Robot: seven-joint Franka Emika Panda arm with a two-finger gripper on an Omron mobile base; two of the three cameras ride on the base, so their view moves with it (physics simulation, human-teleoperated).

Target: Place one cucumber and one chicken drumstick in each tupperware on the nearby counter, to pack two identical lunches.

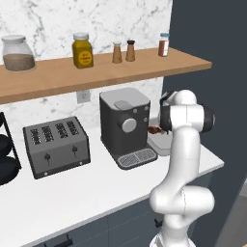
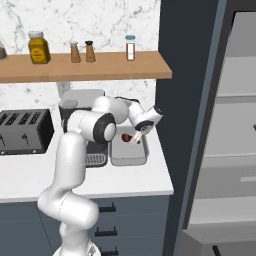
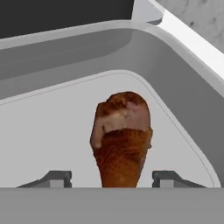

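Note:
A brown chicken drumstick [image 3: 121,140] lies on the floor of a shallow light-grey tupperware [image 3: 183,100], close to one rounded corner. My gripper [image 3: 112,178] hangs just above it, open, with a dark fingertip on each side and a gap between each tip and the meat. From the right base view the gripper [image 2: 136,140] points down into the tupperware [image 2: 128,161], next to the drumstick [image 2: 126,137]. From the left base view the tupperware [image 1: 162,144] and drumstick [image 1: 154,129] sit right of the coffee machine, partly behind my arm. The cucumber is out of view.
A dark coffee machine [image 1: 126,126] stands directly left of the tupperware, and a toaster [image 1: 57,144] further left. A wooden shelf [image 1: 96,72] with jars hangs overhead. A tall dark panel [image 2: 187,100] closes off the counter's right end.

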